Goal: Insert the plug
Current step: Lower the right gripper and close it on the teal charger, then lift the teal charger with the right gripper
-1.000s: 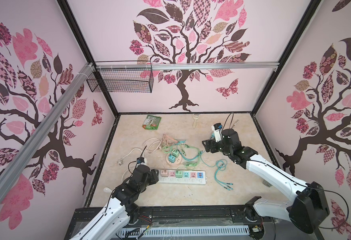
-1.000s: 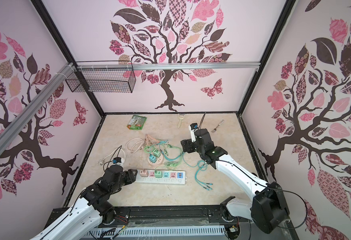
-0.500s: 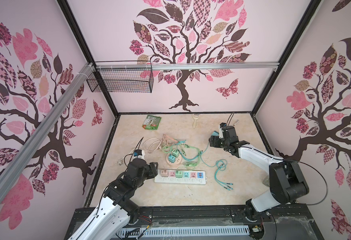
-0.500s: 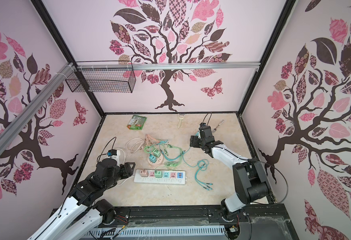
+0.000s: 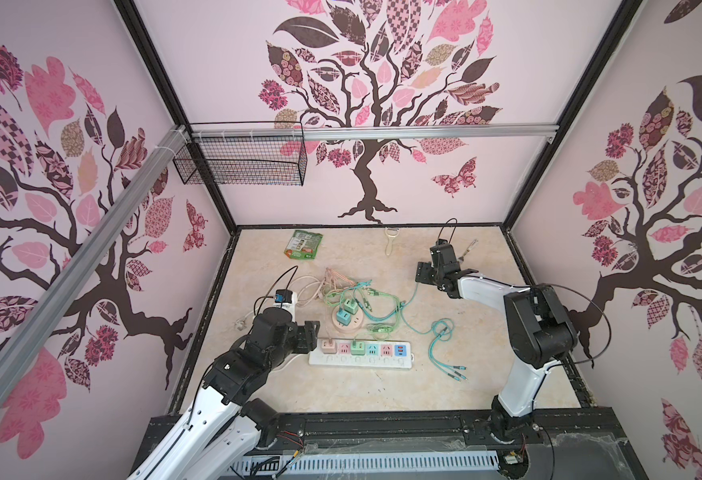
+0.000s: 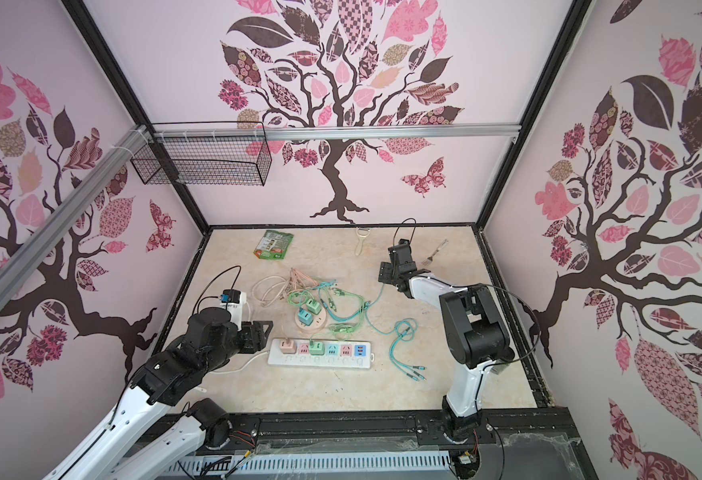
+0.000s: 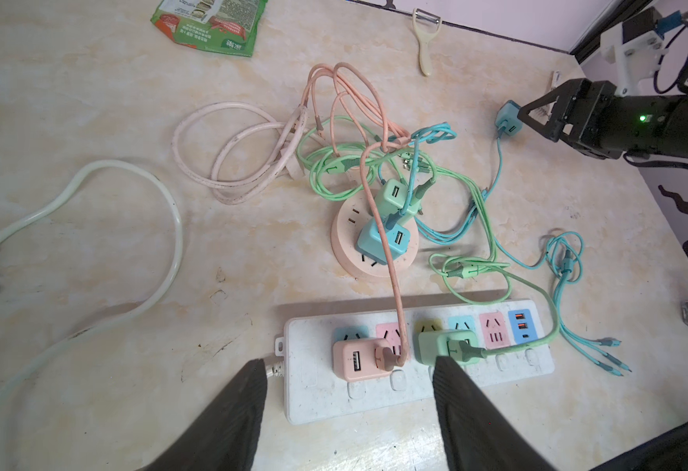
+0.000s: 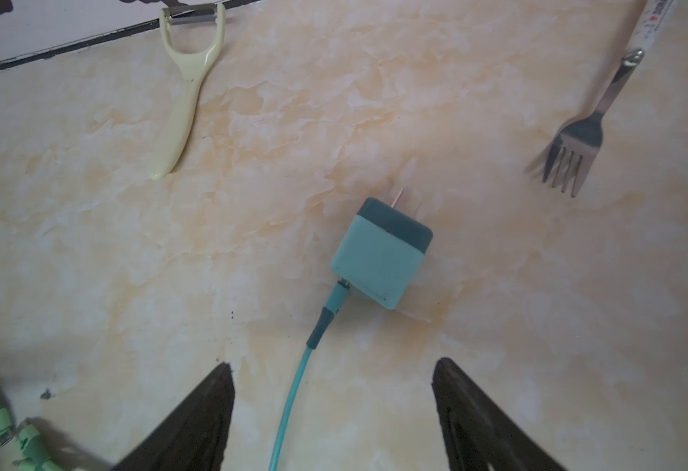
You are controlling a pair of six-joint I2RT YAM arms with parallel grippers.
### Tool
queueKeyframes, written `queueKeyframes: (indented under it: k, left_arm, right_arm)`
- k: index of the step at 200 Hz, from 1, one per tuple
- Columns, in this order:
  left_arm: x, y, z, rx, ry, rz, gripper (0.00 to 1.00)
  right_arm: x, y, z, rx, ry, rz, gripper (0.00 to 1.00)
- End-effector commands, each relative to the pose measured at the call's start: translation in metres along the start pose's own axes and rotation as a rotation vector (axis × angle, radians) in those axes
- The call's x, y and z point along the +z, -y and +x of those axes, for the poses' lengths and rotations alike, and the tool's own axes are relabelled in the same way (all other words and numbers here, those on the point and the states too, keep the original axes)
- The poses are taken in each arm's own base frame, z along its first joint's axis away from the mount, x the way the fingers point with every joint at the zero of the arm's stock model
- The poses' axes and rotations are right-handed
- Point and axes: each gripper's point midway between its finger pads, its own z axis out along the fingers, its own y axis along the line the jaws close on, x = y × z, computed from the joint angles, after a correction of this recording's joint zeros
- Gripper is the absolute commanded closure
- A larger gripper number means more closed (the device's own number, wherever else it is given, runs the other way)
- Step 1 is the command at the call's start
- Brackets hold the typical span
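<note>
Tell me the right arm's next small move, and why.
Probably ease the right gripper forward and down until its jaws straddle the teal plug. The jaws stand open and empty, and the plug lies loose on the table just ahead, prongs pointing away, cable trailing back between them.

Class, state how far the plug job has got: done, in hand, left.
Done: pink charger and green charger sit in the power strip. In hand: nothing; the open right gripper hovers at the loose blue charger. Left: grasp it and plug it in.

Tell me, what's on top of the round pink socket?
A green charger and a blue charger sit on it, a pink cable crossing them. Their prongs are hidden underneath.
</note>
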Motion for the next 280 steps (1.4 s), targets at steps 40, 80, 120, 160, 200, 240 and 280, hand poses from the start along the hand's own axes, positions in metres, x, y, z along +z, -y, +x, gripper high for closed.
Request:
queueKeyframes:
  k: [40, 80, 120, 160, 200, 240, 280]
  left_arm:
    - [-0.007, 0.005, -0.02, 0.056, 0.052, 0.01, 0.3]
    - [-0.008, 0.003, -0.021, 0.052, 0.058, 0.001, 0.3]
    - [-0.009, 0.002, -0.021, 0.05, 0.061, -0.007, 0.3]
    - [-0.011, 0.001, -0.022, 0.049, 0.068, -0.01, 0.3]
    - [-0.012, -0.001, -0.022, 0.046, 0.076, -0.019, 0.3]
    - [-0.014, -0.002, -0.023, 0.045, 0.083, -0.024, 0.3]
    - [-0.014, -0.002, -0.023, 0.044, 0.081, -0.024, 0.3]
  right_arm:
    - [0.033, 0.01, -0.007, 0.081, 0.003, 0.056, 0.24]
    - [0.05, 0.014, -0.006, 0.111, -0.023, 0.081, 0.3]
    - [0.062, 0.02, -0.003, 0.129, -0.038, 0.101, 0.32]
    - [0.071, 0.024, 0.002, 0.153, -0.058, 0.101, 0.4]
    - [0.076, 0.026, 0.007, 0.154, -0.076, 0.1, 0.49]
    - [0.074, 0.026, 0.006, 0.142, -0.074, 0.094, 0.55]
    - [0.066, 0.024, 0.001, 0.09, -0.057, 0.076, 0.65]
